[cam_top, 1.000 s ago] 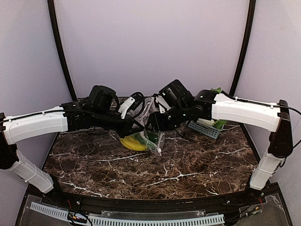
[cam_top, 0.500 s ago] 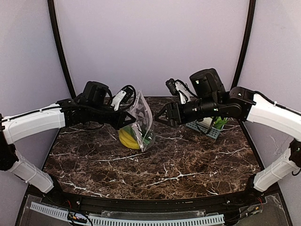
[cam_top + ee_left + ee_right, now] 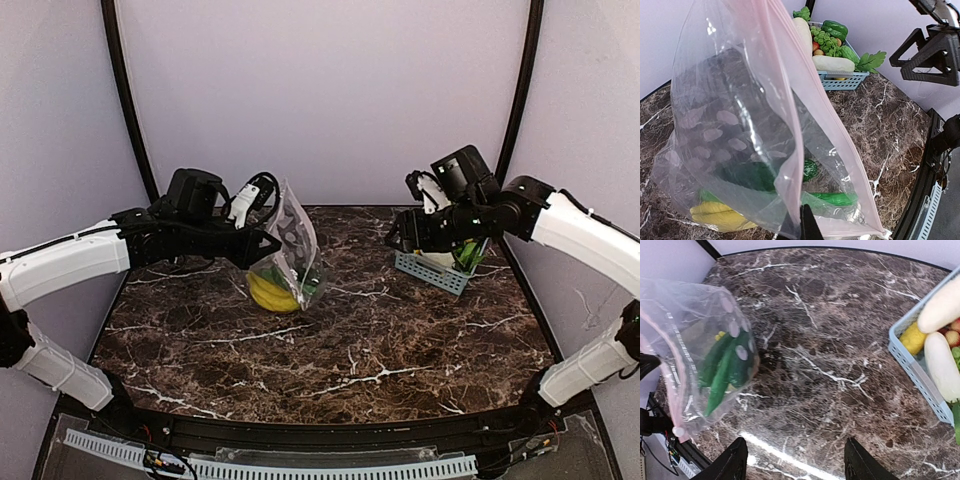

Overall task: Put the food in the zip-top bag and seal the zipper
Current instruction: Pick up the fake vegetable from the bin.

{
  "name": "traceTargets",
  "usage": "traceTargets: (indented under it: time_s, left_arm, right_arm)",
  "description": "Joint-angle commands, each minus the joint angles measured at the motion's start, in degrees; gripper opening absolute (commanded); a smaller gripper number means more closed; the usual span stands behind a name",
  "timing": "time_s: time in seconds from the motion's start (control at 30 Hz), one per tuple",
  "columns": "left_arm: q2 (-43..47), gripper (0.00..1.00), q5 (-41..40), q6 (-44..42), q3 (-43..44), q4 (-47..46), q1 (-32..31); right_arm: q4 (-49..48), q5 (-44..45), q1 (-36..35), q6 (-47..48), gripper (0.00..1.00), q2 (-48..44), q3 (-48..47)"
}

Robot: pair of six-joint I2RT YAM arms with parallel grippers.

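The left pincer (image 3: 268,241) is pinching the bag (image 3: 292,238) upright; the right pincer (image 3: 797,462), spread and empty, is hovering nearer the basket's (image 3: 917,377) vegetables (image 3: 940,365).

Dark marble table (image 3: 400,360), lilac walls (image 3: 320,90)

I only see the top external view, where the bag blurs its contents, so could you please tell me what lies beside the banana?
Observer: Left wrist view: dark green vegetables share the zip-top bag with the banana bunch.
Operator: Is the zipper sealed?
Observer: No; the zipper shows two pink strips standing apart.
Operator: What is in the basket?
Observer: Right wrist view: the basket holds two long white vegetables and a yellow piece.
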State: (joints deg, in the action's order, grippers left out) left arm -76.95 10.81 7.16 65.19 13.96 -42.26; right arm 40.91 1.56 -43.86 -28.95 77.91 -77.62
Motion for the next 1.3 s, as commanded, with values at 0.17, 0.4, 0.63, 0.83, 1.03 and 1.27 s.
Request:
traceTargets:
  time_s: [0.17, 0.4, 0.63, 0.83, 1.03, 1.27]
  left_arm:
    - [0.5, 0.01, 1.6, 1.0, -0.9, 0.3, 0.3]
    - [0.1, 0.01, 2.8, 1.3, -0.9, 0.1, 0.2]
    - [0.0, 0.01, 3.3, 1.4, -0.8, 0.2, 0.2]
    - [0.1, 0.01, 4.0, 1.7, -0.7, 0.1, 0.3]
    - [0.1, 0.01, 4.2, 1.9, -0.7, 0.0, 0.3]
    - [0.0, 0.01, 4.2, 2.0, -0.7, 0.1, 0.2]
  right_arm:
    - [3.7, -0.8, 14.3, 3.5, 0.63, 4.2, 3.6]
    - [3.1, -0.1, 21.5, 7.5, 0.65, 10.9, 1.1]
    - [3.2, 0.2, 24.4, 9.8, 0.74, 16.3, -2.0]
    - [3.2, 2.4, 25.5, 11.7, 0.81, 18.3, -2.4]
    - [3.0, 3.2, 26.4, 13.2, 0.81, 19.9, -2.4]
    - [2.9, 4.2, 26.9, 14.5, 0.79, 22.8, -3.3]
